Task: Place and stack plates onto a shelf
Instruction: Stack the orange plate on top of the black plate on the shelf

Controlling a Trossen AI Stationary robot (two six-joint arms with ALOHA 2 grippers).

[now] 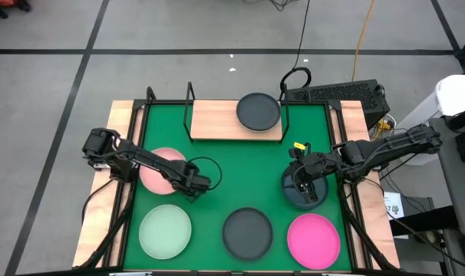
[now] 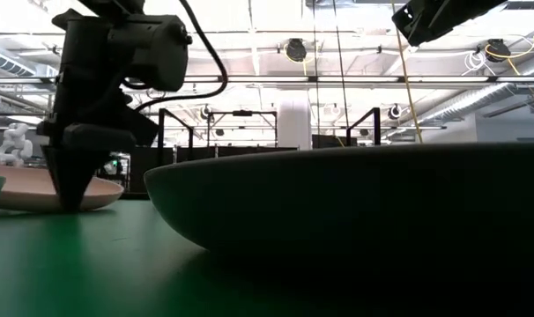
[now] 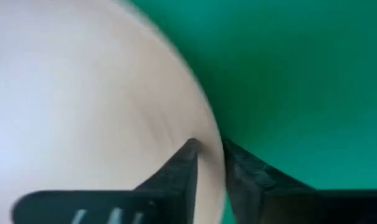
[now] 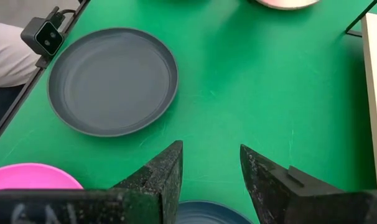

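My left gripper (image 1: 196, 184) points down at the right rim of the pale pink plate (image 1: 160, 169), shut on it; the low view shows that plate (image 2: 38, 189) lying on the green mat. My right gripper (image 4: 210, 165) is open and hovers over the dark teal plate (image 1: 300, 192), whose rim (image 4: 207, 211) shows between its fingers. One dark plate (image 1: 258, 112) sits on the right half of the light-wood shelf (image 1: 213, 120). On the mat's near side lie a pale green plate (image 1: 165, 231), a dark grey plate (image 1: 248, 232) and a hot pink plate (image 1: 314, 239). My left gripper pinches the pale pink plate's rim (image 3: 208, 146) on the side toward the table's right. One finger (image 3: 182, 163) stands over the plate's inside and the other (image 3: 244, 167) outside over the mat. The fingers come from above, pointing down. The plate's bottom rests on the mat.
The green mat (image 1: 217, 165) holds the pale pink plate and the dark teal plate between the shelf and the near row of plates. The shelf's thin black rods (image 1: 189, 103) rise at its corners. A black frame runs along the mat's sides. The dark grey plate (image 2: 355, 211) fills the front of the low view.
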